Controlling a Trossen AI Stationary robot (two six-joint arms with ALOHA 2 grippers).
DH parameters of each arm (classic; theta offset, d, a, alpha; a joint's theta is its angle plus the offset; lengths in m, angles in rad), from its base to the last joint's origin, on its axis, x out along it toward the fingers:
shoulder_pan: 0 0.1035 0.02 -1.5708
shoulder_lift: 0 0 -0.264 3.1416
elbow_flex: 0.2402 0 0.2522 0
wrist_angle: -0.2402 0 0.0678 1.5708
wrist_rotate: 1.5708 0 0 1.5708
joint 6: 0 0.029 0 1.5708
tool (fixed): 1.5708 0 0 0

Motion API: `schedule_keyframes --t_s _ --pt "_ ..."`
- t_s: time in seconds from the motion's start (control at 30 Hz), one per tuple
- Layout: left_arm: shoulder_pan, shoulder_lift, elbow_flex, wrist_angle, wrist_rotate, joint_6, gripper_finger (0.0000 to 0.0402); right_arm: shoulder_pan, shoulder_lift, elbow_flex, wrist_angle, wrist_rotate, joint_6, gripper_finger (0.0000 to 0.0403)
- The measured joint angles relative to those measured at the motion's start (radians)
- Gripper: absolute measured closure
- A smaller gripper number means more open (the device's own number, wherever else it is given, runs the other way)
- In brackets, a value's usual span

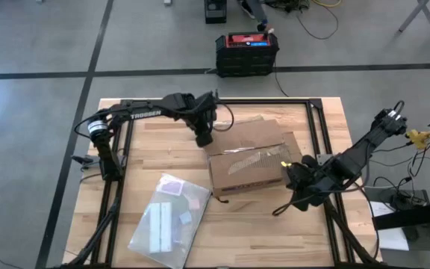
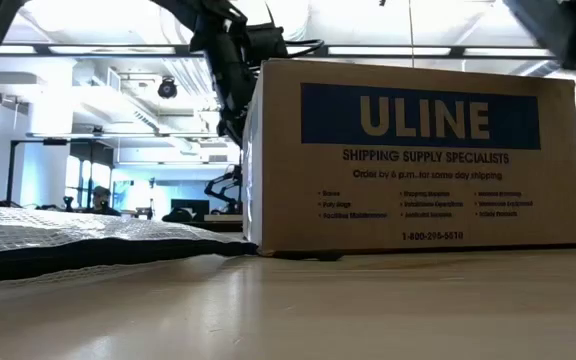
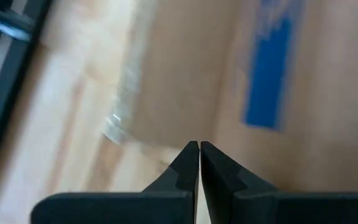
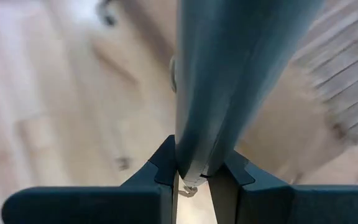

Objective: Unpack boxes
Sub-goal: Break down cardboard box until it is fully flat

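So we've got the brown ULINE box [image 1: 248, 157] sitting mid-table, right of the clear plastic bag [image 1: 169, 219], top flaps partly lifted. Our left gripper [image 1: 204, 139] is fully closed with nothing in it, tips right at the box's far left corner, while our right gripper [image 4: 193, 177] by the box's right end is clamped on a dark, blade-like tool [image 4: 229, 74].

On your wooden table [image 1: 260, 224], a clear plastic bag [image 1: 169, 219] lies flat toward the near left corner, with pale slips and a pinkish card showing through it. Beyond the table's far edge, a black-and-red case [image 1: 246, 52] sits on the grey floor [image 1: 36, 45], which dark lines cross. Cables [image 1: 316, 22] trail past that case.
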Motion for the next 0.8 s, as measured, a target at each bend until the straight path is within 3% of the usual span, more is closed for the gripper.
schedule_keyframes --t_s 0.23,0.53,0.63,0.8 --pt "-0.124 -0.001 0.0 -0.054 -0.001 -0.023 0.0401 -0.119 0.072 0.0 -0.146 0.143 -0.044 0.0365" --pt "-0.258 -0.001 0.0 -0.048 0.044 -0.009 0.0401 -0.257 0.012 0.0 -0.346 0.416 -0.094 0.0365" --pt "-0.296 -0.004 0.0 -0.045 0.083 0.007 0.0401 -0.267 -0.022 0.0 -0.333 0.427 -0.151 0.0365" --pt "-0.332 -0.058 0.004 -0.116 0.044 0.001 0.0402 -0.223 -0.054 0.044 -0.329 0.406 -0.17 0.0365"
